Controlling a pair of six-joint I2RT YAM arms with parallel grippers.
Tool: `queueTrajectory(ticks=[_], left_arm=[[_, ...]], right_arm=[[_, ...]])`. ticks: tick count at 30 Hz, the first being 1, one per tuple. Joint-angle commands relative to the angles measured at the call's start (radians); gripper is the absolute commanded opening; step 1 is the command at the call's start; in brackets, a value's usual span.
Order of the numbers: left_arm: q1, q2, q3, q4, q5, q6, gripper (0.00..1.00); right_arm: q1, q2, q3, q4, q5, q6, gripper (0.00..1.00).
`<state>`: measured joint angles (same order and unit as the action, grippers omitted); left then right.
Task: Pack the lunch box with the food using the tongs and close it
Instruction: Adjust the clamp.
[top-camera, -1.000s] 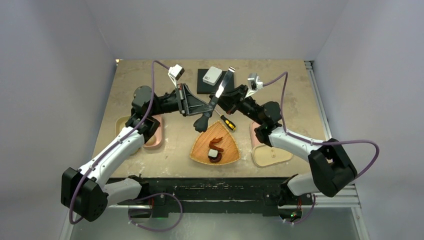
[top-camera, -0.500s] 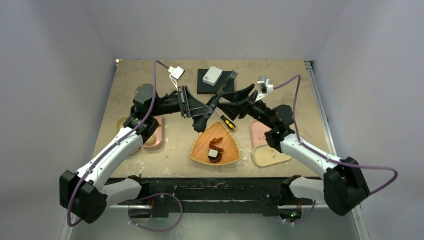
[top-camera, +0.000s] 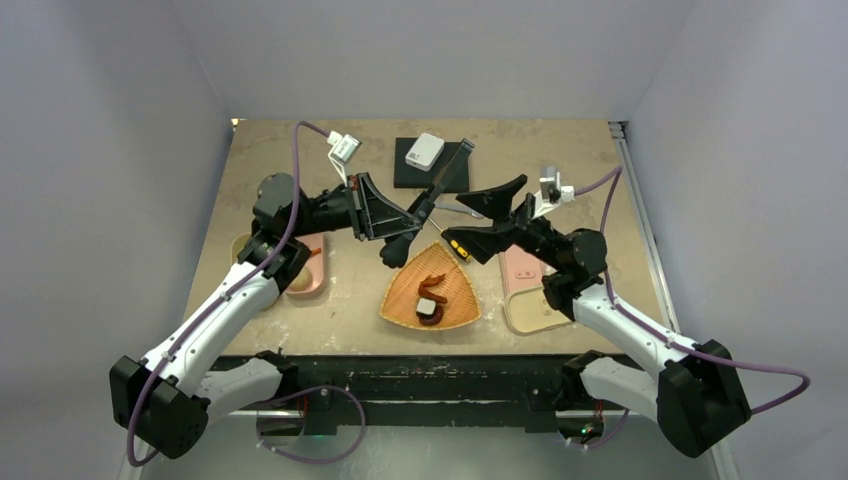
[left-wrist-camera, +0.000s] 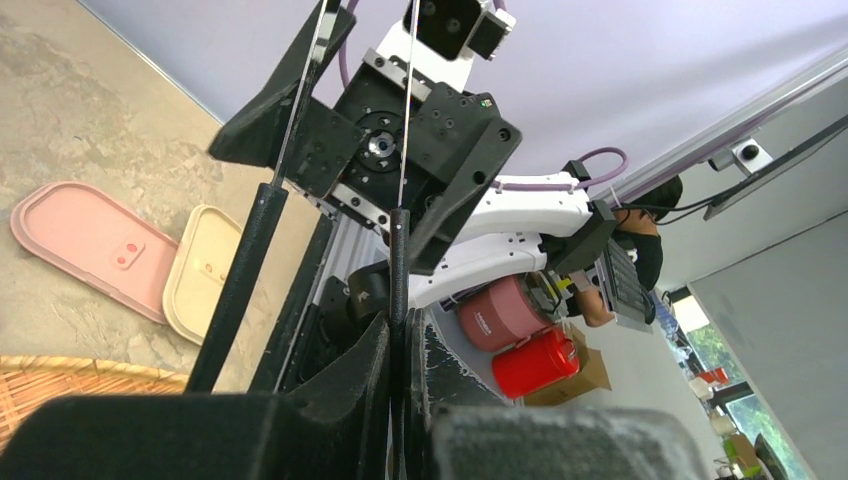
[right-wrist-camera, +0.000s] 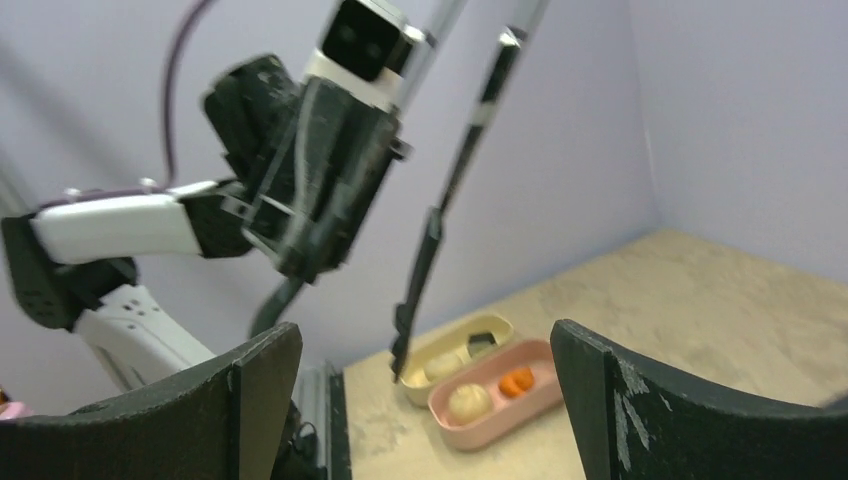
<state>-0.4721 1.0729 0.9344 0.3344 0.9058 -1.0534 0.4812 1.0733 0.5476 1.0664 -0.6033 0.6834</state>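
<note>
The slim dark tongs (top-camera: 441, 180) slant up over the table's middle. My left gripper (top-camera: 408, 225) is shut on one of their arms (left-wrist-camera: 399, 270); the other arm (left-wrist-camera: 240, 290) hangs free beside it. My right gripper (top-camera: 487, 220) stands wide open just right of the tongs, touching nothing; the tongs (right-wrist-camera: 440, 210) hang beyond its fingers (right-wrist-camera: 265, 400). At the left stand the pink lunch box (right-wrist-camera: 500, 400), holding a bun (right-wrist-camera: 468, 402) and an orange bit (right-wrist-camera: 517, 381), and the cream lunch box (right-wrist-camera: 455, 355), holding a bun and a black-and-white piece (right-wrist-camera: 483, 341). Red bits (top-camera: 432, 283) and a black-and-white piece (top-camera: 430, 310) lie in the wicker basket (top-camera: 455, 318).
Pink and cream lids (top-camera: 530, 290) lie flat at the right, under my right arm. A yellow-and-black screwdriver (top-camera: 458, 248) lies above the basket. A black block with a white box (top-camera: 425, 155) stands at the back.
My right gripper has let go of the tongs, opened wide and drawn back to the right. The left gripper keeps its hold on the tongs.
</note>
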Motion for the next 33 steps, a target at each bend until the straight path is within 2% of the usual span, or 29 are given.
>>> queueTrajectory(ticks=[1, 7, 10, 11, 16, 23, 26, 29, 33], left_arm=[[-0.002, -0.037, -0.003, 0.021, 0.03, 0.046, 0.0], [-0.003, -0.038, -0.02, 0.038, 0.06, 0.049, 0.0], [-0.003, -0.035, -0.025, 0.034, 0.067, 0.054, 0.0], [-0.003, -0.03, -0.031, 0.033, 0.066, 0.058, 0.0], [-0.003, -0.023, -0.034, 0.062, 0.068, 0.057, 0.0], [-0.003, -0.009, -0.043, 0.09, 0.058, 0.052, 0.0], [-0.003, -0.001, -0.034, 0.04, 0.052, 0.102, 0.0], [-0.003, 0.014, -0.008, -0.077, 0.03, 0.199, 0.0], [-0.002, 0.038, 0.011, -0.168, 0.006, 0.266, 0.1]], right_arm=[[-0.003, 0.013, 0.036, 0.25, -0.045, 0.14, 0.99], [-0.002, 0.112, 0.174, 0.201, -0.036, 0.161, 0.99], [0.002, 0.177, 0.217, 0.255, -0.054, 0.212, 0.98], [0.015, 0.212, 0.246, 0.307, -0.067, 0.244, 0.95], [0.043, 0.248, 0.262, 0.322, -0.063, 0.267, 0.82], [0.062, 0.29, 0.244, 0.435, -0.079, 0.337, 0.57], [0.062, 0.287, 0.23, 0.47, -0.069, 0.366, 0.5], [0.062, 0.273, 0.211, 0.488, -0.042, 0.378, 0.46], [0.062, 0.244, 0.193, 0.436, -0.001, 0.346, 0.4]])
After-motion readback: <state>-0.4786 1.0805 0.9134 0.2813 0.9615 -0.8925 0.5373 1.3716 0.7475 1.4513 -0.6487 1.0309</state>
